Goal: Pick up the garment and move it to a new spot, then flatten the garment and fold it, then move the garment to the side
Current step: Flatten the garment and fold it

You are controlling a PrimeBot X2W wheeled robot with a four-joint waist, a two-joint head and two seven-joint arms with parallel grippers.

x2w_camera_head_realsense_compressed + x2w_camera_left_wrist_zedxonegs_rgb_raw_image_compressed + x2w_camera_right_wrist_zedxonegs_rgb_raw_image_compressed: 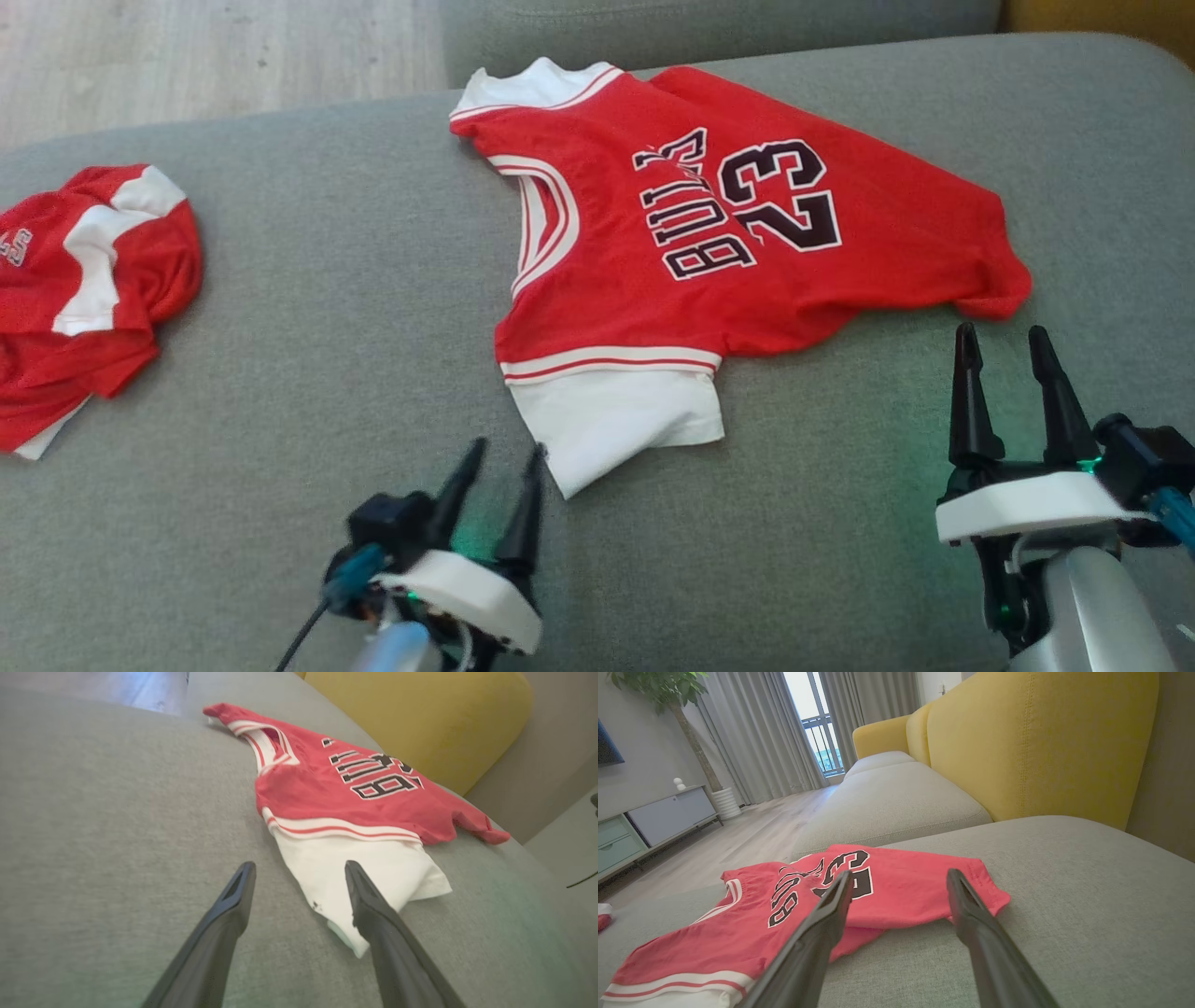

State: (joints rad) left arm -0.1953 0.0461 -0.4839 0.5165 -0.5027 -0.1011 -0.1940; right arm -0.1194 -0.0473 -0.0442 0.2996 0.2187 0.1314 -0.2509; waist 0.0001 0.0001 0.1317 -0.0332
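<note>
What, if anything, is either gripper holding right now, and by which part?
Nothing is held: the left gripper is open by the white sleeve of the jersey, the right gripper open near its red edge.

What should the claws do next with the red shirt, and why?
Probably the left claw should dip forward and pinch the white sleeve just ahead. It and the right claw are open and empty, and the red shirt lies wrinkled on the grey cushion.
</note>
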